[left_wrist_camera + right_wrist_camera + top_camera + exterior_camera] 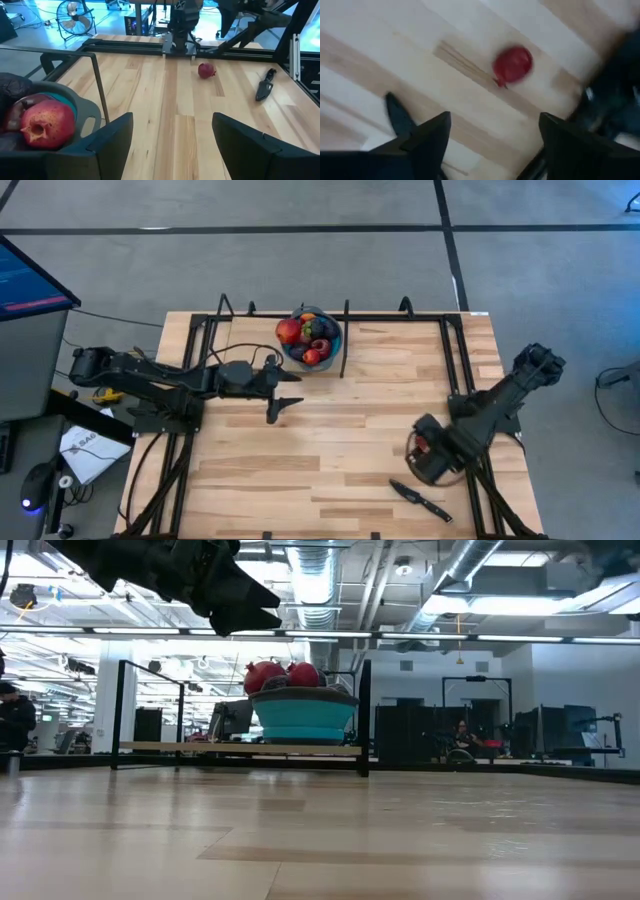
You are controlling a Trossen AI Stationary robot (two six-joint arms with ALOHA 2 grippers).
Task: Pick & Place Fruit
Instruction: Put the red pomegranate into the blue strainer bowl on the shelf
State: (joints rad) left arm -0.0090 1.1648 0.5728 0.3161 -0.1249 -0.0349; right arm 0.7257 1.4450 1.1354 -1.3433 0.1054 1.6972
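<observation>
Fruit [513, 64] lies beneath the right end effector [492, 132], fingers spread, empty.

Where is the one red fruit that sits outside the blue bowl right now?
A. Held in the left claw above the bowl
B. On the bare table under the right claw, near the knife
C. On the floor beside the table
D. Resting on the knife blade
B. The red fruit lies on the wood in front of the open right claw, apart from the knife; the left claw is open and empty beside the bowl.
</observation>
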